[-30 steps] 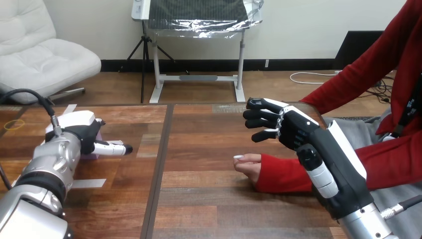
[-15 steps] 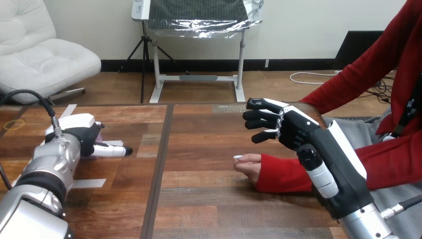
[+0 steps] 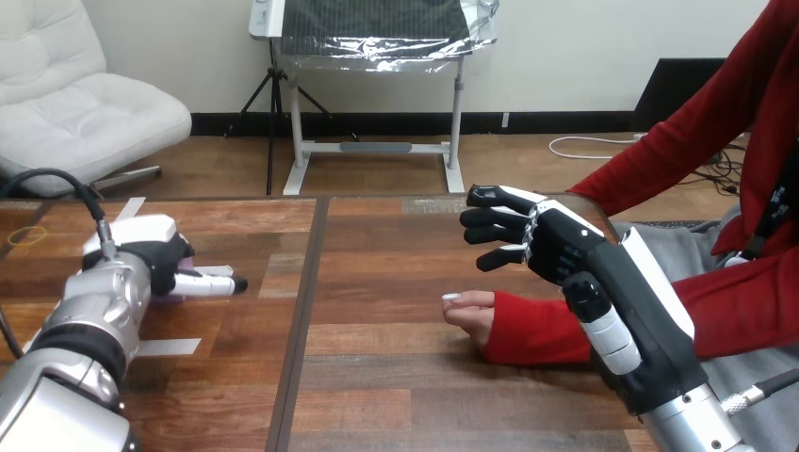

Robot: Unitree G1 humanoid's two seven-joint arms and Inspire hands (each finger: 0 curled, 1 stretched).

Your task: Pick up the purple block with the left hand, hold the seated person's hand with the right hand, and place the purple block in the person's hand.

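Under my left hand (image 3: 141, 254), the purple block (image 3: 171, 297) shows as a sliver on the table (image 3: 377, 377); whether I have gripped it I cannot tell. My right hand (image 3: 551, 247) hangs above the person's hand (image 3: 471, 313), fingers (image 3: 492, 218) loosely bent, spread, touching nothing, held still

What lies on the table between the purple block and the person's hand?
In the head view, only bare table with a dark seam lies between the purple block and the person's hand.

The left robot hand (image 3: 151, 262) has edged slightly leftward.
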